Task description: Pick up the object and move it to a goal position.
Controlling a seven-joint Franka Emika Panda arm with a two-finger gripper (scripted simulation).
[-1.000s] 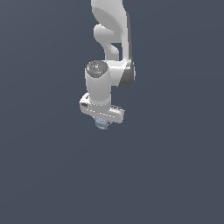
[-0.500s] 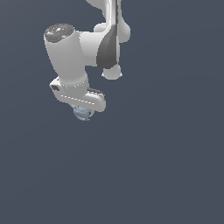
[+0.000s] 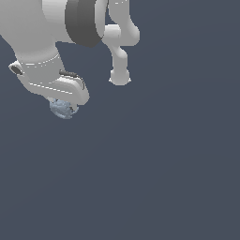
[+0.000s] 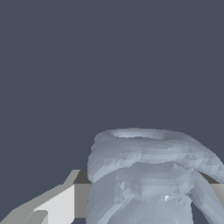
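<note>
Directly beneath your tool [image 3: 65, 104] sits the object [image 3: 63, 108], clamped between its fingers [image 4: 52, 205], bulging below them; no goal marker shows.

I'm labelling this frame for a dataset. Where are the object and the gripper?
object [image 3: 62, 109]: exterior view, on its mottled pale blue-grey side showing below the gripper.
gripper [image 3: 63, 104]: exterior view, at the underside of the white hand, where the object sits.

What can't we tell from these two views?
- Exterior view: the hand covers the top of the object, so the fingers and their contact are hidden.
- Wrist view: the object is cut off by the frame edge and hides most of the fingers.
- No goal marker is visible in either view.
</note>
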